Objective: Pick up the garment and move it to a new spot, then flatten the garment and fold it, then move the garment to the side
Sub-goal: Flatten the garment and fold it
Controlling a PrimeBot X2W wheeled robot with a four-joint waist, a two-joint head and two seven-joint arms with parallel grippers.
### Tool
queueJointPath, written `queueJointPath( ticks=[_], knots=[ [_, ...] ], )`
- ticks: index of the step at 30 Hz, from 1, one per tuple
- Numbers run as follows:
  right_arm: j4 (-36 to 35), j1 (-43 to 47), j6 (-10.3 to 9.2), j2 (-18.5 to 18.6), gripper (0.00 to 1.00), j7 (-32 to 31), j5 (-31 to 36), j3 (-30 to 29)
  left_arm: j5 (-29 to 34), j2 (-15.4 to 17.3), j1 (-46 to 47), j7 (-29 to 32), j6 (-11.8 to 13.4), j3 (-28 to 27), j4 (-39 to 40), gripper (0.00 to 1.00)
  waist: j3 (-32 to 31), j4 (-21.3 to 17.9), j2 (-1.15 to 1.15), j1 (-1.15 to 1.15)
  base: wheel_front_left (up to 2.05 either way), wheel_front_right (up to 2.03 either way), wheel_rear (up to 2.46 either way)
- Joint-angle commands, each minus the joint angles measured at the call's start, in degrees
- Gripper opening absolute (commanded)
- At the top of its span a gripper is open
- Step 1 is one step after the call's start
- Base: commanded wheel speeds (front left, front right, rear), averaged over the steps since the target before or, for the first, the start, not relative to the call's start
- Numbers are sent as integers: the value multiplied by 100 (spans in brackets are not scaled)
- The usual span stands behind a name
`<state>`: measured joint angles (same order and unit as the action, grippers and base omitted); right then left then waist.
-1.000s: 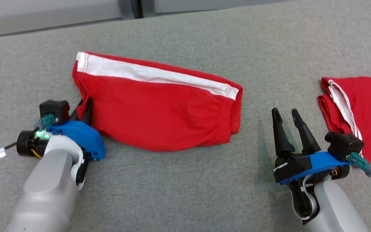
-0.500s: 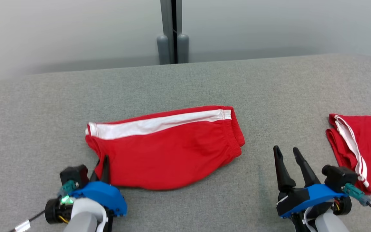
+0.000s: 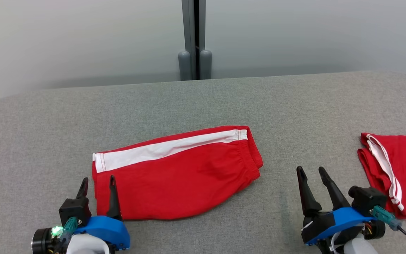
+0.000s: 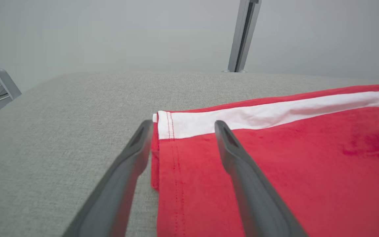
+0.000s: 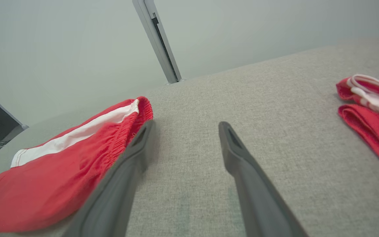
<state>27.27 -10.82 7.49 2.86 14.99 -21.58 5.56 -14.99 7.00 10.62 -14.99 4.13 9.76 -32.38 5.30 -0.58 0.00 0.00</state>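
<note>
The garment (image 3: pixel 174 176), red shorts with a white side stripe, lies folded flat on the grey table (image 3: pixel 203 102), its elastic waistband to the right. My left gripper (image 3: pixel 98 179) stands open at its left hem. One finger is off the cloth's edge and the other is over the red fabric, with nothing gripped. The left wrist view shows that hem corner (image 4: pixel 275 158) between the spread fingers of the left gripper (image 4: pixel 183 124). My right gripper (image 3: pixel 310 169) is open over bare table to the right of the waistband. In the right wrist view the right gripper (image 5: pixel 186 124) has the garment (image 5: pixel 61 164) to its left.
A second red garment with white trim (image 3: pixel 397 169) lies folded at the table's right edge, close to my right wrist, and shows in the right wrist view (image 5: pixel 373 112). A grey post (image 3: pixel 193 38) and a pale wall stand behind the table's far edge.
My left gripper has opened and let go of the garment's left hem. The head camera has tilted up, so the whole picture sits lower in view. The right gripper stays open.
</note>
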Motion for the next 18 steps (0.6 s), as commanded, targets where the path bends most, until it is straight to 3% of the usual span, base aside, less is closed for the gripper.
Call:
queueJointPath(
  ticks=[1, 5, 18],
  knots=[
    [-56, -3, 0, 10, 100, 26, 92, -11, 78, 20, -72, -24, 44, -45, 75, 100, -12, -1, 0, 0, 0, 0, 0],
    [-197, -2, 0, 8, 100, 25, 222, -84, 612, 24, -287, -25, 94, -39, 496, 100, -127, 38, 0, 0, 0, 0, 0],
    [47, -213, 0, 10, 100, 26, 142, 253, 942, -203, -505, -24, -90, 44, 713, 100, -40, 392, 0, 0, 0, 0, 0]
  ],
)
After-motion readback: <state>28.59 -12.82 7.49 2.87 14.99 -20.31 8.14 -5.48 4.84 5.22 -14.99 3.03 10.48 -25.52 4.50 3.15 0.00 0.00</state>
